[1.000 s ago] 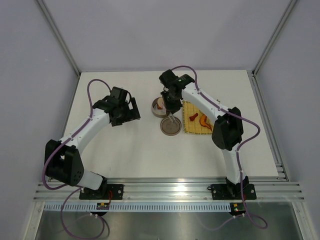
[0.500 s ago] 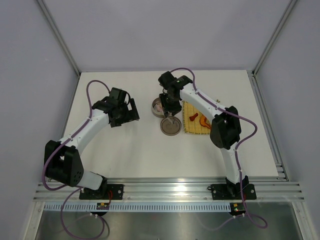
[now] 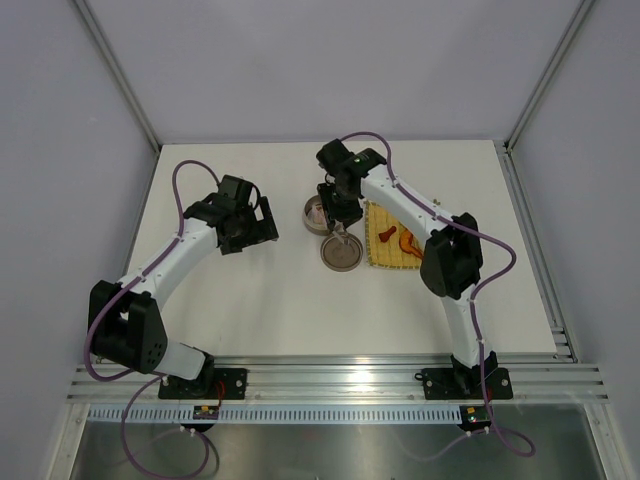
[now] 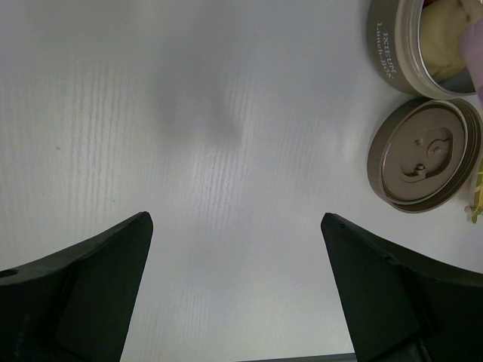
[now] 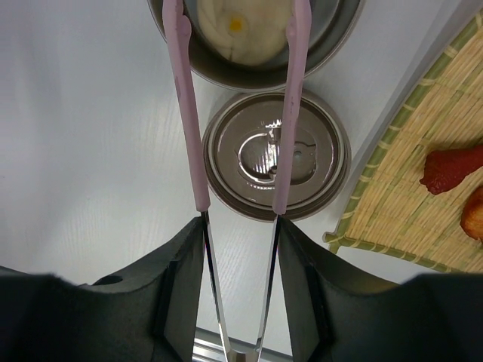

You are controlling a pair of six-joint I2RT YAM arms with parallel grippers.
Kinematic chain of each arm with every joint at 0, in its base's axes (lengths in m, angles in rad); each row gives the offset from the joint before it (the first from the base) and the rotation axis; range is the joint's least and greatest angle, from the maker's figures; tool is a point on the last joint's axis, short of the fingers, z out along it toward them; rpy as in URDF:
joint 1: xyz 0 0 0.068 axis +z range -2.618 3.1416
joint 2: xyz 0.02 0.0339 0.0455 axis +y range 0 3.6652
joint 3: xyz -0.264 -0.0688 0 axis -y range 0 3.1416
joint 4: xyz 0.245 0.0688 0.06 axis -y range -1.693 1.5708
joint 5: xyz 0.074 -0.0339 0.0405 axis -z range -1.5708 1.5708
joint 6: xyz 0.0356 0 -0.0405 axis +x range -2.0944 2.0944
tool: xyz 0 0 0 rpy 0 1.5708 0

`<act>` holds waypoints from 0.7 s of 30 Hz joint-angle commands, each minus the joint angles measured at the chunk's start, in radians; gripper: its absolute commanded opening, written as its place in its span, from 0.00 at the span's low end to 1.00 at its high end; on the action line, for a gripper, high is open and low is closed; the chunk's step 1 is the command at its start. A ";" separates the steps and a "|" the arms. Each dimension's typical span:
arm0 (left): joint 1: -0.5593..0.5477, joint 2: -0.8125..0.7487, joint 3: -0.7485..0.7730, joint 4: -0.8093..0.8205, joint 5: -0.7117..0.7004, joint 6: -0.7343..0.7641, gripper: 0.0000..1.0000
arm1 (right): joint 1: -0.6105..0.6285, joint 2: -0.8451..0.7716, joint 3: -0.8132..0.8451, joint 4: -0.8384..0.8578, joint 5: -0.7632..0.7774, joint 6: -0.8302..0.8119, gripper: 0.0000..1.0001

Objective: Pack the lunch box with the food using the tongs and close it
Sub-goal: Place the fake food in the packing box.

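Right now your right gripper (image 5: 240,253) is clenched on the tongs (image 5: 186,113). Its two fingers press the thin metal shanks from either side, and the pinkish arms stand spread apart, reaching out over the open lunch box (image 5: 324,45). You cannot see the tips, because the top edge of the wrist view cuts them off, so whether they touch anything is unclear. A cream ball (image 5: 241,30) lies inside the lunch box, seen between the two arms and also partly cropped. The lid (image 5: 241,173) lies flat on the table (image 4: 226,113) just beside the lunch box, on its near side; you cannot tell whether the two rims touch. To the right sits the mat (image 5: 407,196), carrying a red chunk (image 5: 453,167) and an orange piece (image 5: 475,215) that the frame edge slices off. From overhead, your right wrist hides much of the lunch box, and only part of the tongs can be picked out there. Your left gripper (image 4: 235,219) hangs with its fingers spread wide and nothing between them. It is over the table, well to the left of the lunch box, which its own camera catches only at the upper right corner.
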 commanded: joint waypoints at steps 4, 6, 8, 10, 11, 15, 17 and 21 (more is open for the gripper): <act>0.006 -0.037 -0.005 0.033 -0.005 0.011 0.99 | 0.008 -0.107 0.078 -0.016 0.058 -0.003 0.48; 0.006 -0.037 -0.006 0.033 -0.002 0.010 0.99 | 0.006 -0.114 0.077 -0.018 0.075 -0.001 0.48; 0.004 -0.038 -0.006 0.032 -0.001 0.010 0.99 | 0.005 -0.134 0.058 -0.018 0.086 0.005 0.48; 0.004 -0.043 -0.009 0.033 -0.001 0.011 0.99 | 0.000 -0.173 0.031 -0.010 0.099 0.009 0.48; 0.004 -0.044 -0.009 0.033 0.001 0.011 0.99 | -0.004 -0.186 -0.006 0.001 0.101 0.015 0.48; 0.006 -0.044 -0.011 0.033 0.003 0.014 0.99 | -0.041 -0.278 -0.119 0.025 0.116 0.035 0.48; 0.006 -0.044 -0.012 0.035 0.004 0.014 0.99 | -0.083 -0.346 -0.202 0.047 0.122 0.046 0.48; 0.006 -0.041 -0.011 0.039 0.009 0.013 0.99 | -0.184 -0.475 -0.328 0.078 0.138 0.048 0.47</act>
